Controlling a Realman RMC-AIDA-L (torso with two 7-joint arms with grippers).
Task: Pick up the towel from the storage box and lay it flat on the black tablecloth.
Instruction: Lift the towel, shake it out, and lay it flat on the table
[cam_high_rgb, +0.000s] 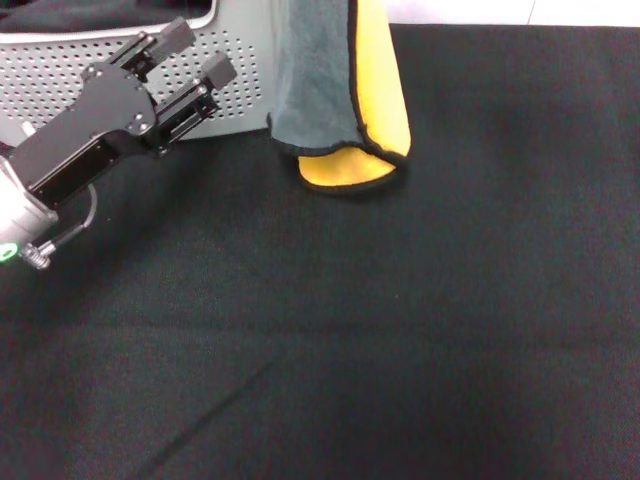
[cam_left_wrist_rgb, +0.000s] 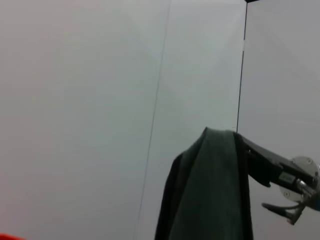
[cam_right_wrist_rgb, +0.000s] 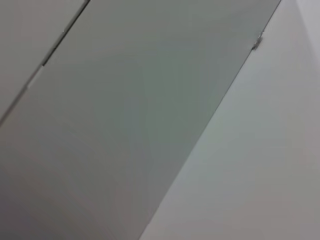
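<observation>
Grey-and-yellow towel (cam_high_rgb: 340, 100) hung beside storage box (cam_high_rgb: 235, 80), lower fold touching black tablecloth (cam_high_rgb: 400, 330). Gripped from the side by right gripper (cam_left_wrist_rgb: 239, 140). Left gripper (cam_high_rgb: 195, 58) open, near box wall.

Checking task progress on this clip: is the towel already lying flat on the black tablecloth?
No. The towel hangs upright in folds, only its bottom loop near the tablecloth, beside the storage box.
</observation>
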